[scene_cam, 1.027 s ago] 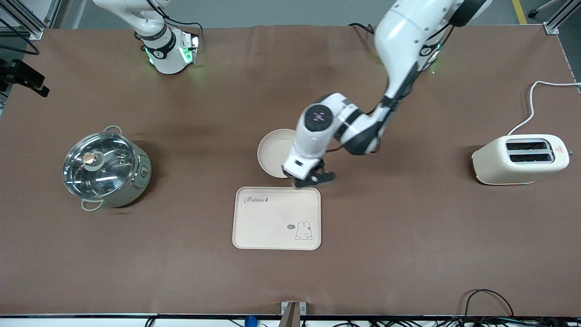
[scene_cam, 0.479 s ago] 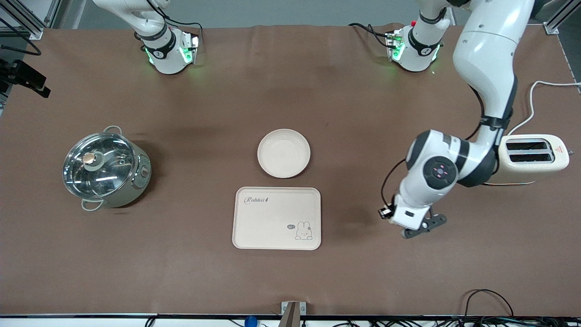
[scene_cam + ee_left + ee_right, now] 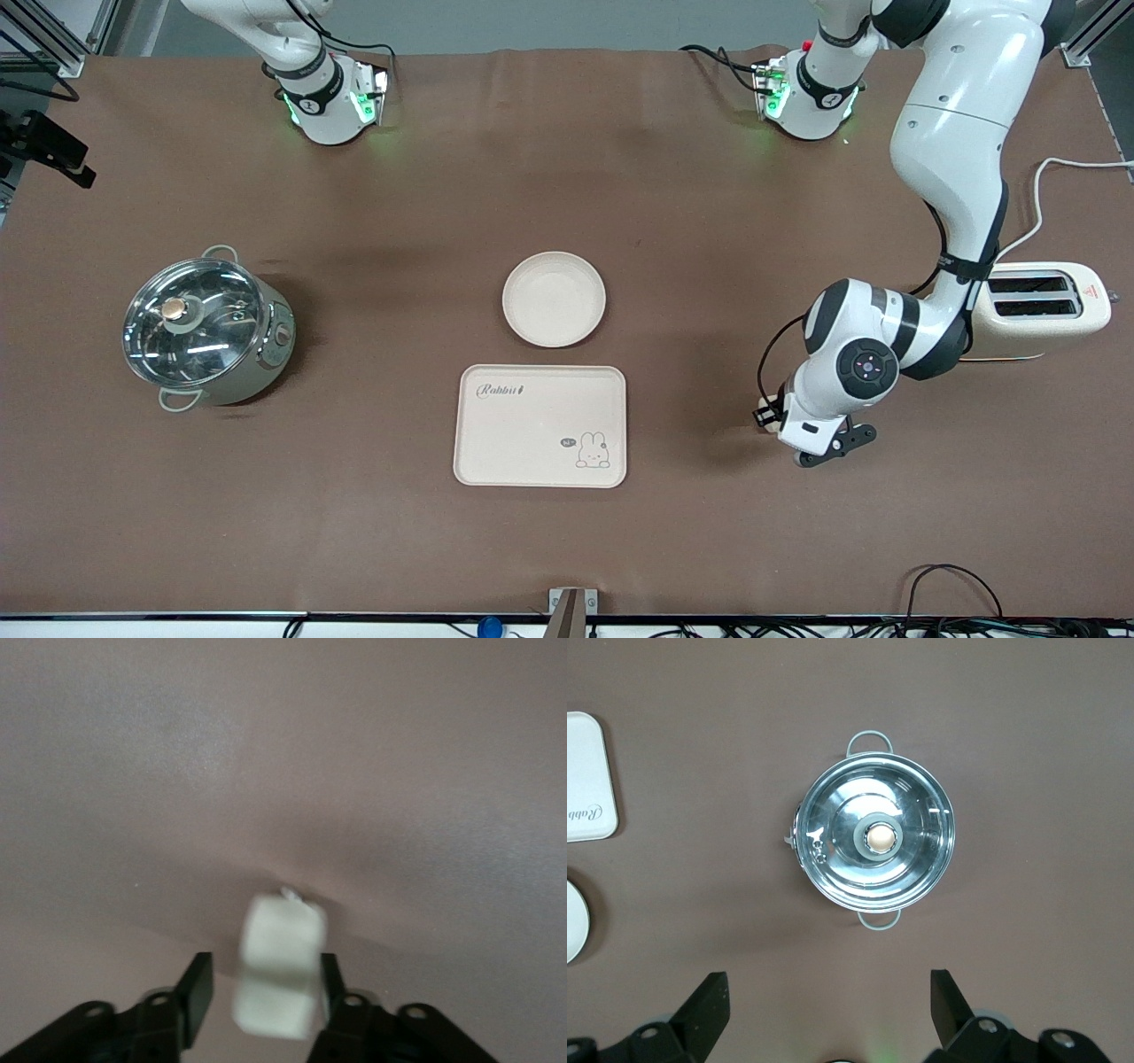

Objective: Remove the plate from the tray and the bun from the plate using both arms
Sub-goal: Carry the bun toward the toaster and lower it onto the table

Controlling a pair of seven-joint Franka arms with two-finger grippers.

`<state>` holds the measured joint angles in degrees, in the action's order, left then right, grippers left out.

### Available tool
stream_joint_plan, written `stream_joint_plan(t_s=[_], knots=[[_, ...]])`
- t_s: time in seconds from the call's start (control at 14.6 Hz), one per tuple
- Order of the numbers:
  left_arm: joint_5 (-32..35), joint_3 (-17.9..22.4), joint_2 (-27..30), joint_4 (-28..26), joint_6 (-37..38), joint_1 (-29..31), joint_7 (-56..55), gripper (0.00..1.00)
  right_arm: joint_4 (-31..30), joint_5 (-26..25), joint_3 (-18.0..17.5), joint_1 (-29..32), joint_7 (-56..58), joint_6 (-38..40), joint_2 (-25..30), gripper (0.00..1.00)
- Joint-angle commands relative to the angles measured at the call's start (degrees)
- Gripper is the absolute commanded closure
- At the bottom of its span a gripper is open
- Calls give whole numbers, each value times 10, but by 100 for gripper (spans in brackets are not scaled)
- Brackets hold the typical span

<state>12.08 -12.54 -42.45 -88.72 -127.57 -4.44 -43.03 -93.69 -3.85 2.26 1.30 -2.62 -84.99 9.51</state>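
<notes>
The round cream plate (image 3: 554,299) rests on the table, just farther from the front camera than the rabbit tray (image 3: 540,425). The pale bun (image 3: 279,966) lies on the brown table between my left gripper's (image 3: 263,992) open fingers; one finger is at its side and the other stands a little apart. In the front view my left gripper (image 3: 815,443) is low over the table near the toaster, and the hand hides part of the bun. My right gripper (image 3: 828,1010) is wide open and empty, high above the pot; the front view shows only that arm's base and, at the left edge, its black gripper.
A steel pot with a glass lid (image 3: 205,330) stands toward the right arm's end; it also shows in the right wrist view (image 3: 873,843). A cream toaster (image 3: 1036,310) with a white cord stands toward the left arm's end, close to the left arm's elbow.
My left arm left the plate on the table, carried the bun toward the toaster's end, then lowered it to the table. The right arm has not moved.
</notes>
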Motion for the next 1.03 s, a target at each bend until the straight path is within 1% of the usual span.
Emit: stream_joint_plan(t_s=[0.0,0.14,0.34,0.55,0.68,0.82,0.96], knots=[[11,-6,13,-1,1,10,-12,0,34,-10,-3,-6,-10,3,-32,0],[11,-6,27,0,9,10,-12,0,42,-10,-4,-10,-5,8,-38,0],[14,-6,89,11,59,8,-3,0,39,-8,-4,-10,-1,18,-49,0],[20,-9,155,47,132,9,73,0,43,-6,-3,-8,-3,9,-50,0],[25,-6,212,48,162,11,99,0,44,-6,-3,-8,-4,0,-50,0],[18,-6,263,51,219,14,176,0,45,-6,-3,-9,-4,-3,-50,0],[13,-11,314,50,269,32,245,0,49,-6,-3,-9,-6,-3,-50,0]])
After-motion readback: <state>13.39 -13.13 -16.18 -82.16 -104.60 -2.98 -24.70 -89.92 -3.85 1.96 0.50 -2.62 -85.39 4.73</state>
